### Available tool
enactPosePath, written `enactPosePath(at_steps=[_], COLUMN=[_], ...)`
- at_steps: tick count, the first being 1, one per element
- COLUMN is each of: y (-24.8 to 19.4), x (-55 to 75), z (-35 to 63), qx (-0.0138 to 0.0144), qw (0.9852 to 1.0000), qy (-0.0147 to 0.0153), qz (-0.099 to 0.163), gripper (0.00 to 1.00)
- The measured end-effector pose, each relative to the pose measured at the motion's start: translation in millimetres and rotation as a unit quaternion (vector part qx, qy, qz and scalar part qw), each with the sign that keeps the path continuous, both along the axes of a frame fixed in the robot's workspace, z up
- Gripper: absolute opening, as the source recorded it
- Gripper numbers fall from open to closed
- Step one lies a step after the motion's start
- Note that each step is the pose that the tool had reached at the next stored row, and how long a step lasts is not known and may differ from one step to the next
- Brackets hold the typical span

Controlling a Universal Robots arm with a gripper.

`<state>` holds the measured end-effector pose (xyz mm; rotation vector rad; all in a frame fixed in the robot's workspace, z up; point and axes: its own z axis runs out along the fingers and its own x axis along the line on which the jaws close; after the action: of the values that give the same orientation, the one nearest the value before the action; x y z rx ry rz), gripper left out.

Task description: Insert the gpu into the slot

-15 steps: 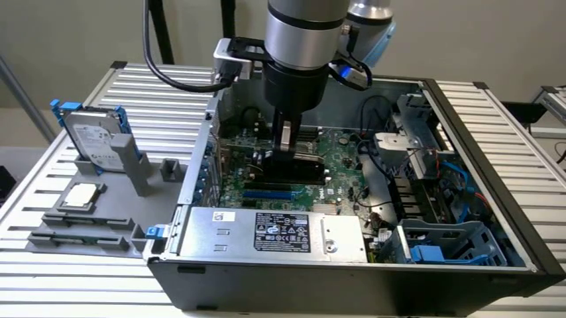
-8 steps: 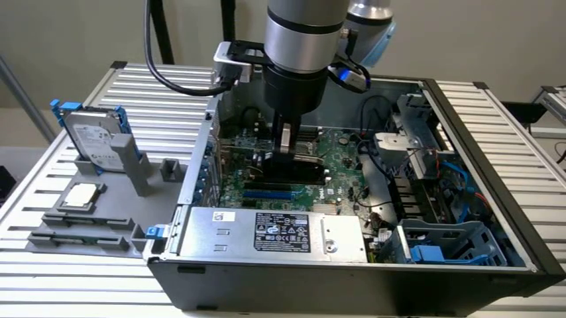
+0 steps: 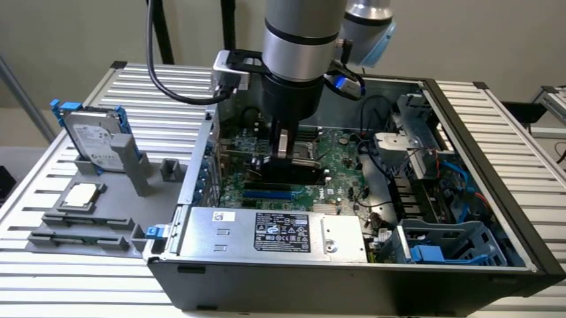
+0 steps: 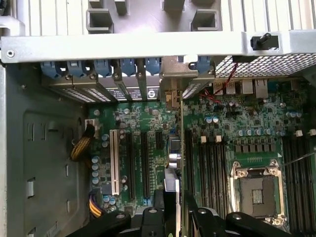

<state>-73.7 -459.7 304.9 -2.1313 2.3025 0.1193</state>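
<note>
My gripper [image 3: 283, 156] reaches down into the open computer case [image 3: 354, 285], shut on the gpu [image 3: 285, 176]. The gpu's black face stands upright over the green motherboard. Just in front of its lower edge lies the bright-blue slot [image 3: 268, 195]; I cannot tell whether the card's edge touches it. In the wrist view the gpu [image 4: 180, 148] is seen edge-on as a thin line. It runs from my gripper [image 4: 173, 205] to its silver bracket [image 4: 173, 74] at the case's rear wall. The black fingers [image 4: 150, 219] clamp both sides of the card, which hides the slot beneath it.
A silver power supply [image 3: 274, 232] sits at the case front, with a blue drive cage [image 3: 442, 248] and cables on the exterior view's right. A white slot [image 4: 115, 160], black memory slots [image 4: 210, 168] and the CPU socket [image 4: 256, 190] flank the card. A hard drive [image 3: 93, 139] stands outside.
</note>
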Motion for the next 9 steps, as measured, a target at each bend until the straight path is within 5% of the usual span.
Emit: enactPosePath(at_steps=[9], y=[1.6], x=[-1.4], z=[-16.1], qx=[0.0000], qw=[1.0000], qy=[0.0001], qz=[0.000], gripper=[0.26])
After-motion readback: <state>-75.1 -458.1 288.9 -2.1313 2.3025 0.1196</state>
